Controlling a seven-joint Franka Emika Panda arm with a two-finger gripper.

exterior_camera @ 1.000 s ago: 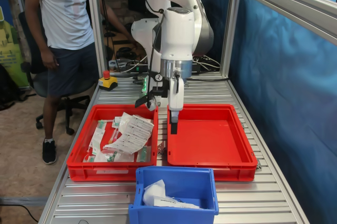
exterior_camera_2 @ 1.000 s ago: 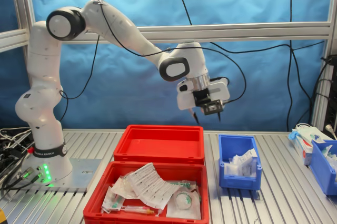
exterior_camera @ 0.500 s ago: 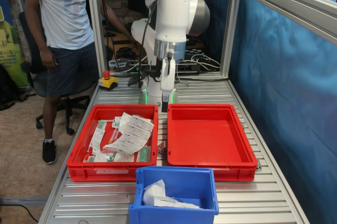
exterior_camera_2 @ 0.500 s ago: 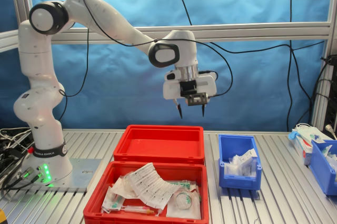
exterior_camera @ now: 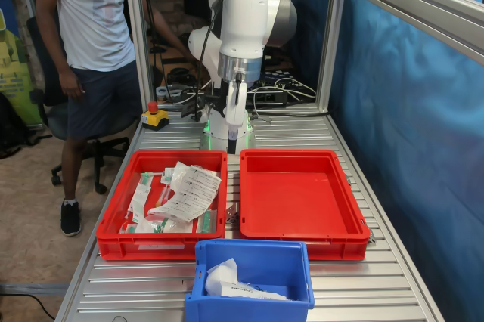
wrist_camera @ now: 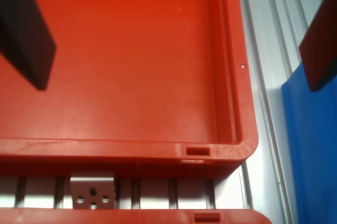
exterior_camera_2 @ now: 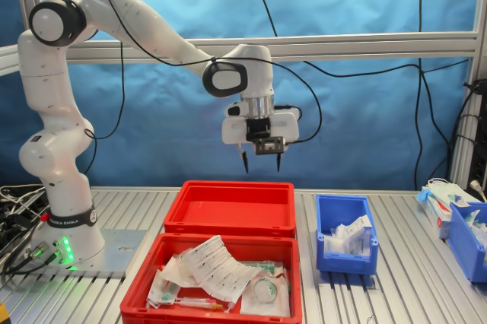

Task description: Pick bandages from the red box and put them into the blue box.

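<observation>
hanging above the rear of the red box (exterior_camera_2: 230, 207), the tool (exterior_camera_2: 260, 160) has its two dark fingers (wrist_camera: 25, 34) spread wide and holds nothing. in the wrist view the box's floor is bare. in the second exterior view this box sits mid-frame, and in front of it, lower centre, a second red tray (exterior_camera_2: 217, 310) is heaped with white packets and papers (exterior_camera_2: 221, 267). to the right of both, the blue box (exterior_camera_2: 346, 235) holds white bandages (exterior_camera_2: 348, 236); in the first exterior view they lie at the bottom centre of the frame (exterior_camera: 231, 283). all three rest on a ribbed metal desk (exterior_camera_2: 411, 278), with a strip of it bare between the boxes. a blue curtain hangs behind. in the first exterior view a person (exterior_camera: 91, 42) stands at the upper left, beyond the desk's edge.
</observation>
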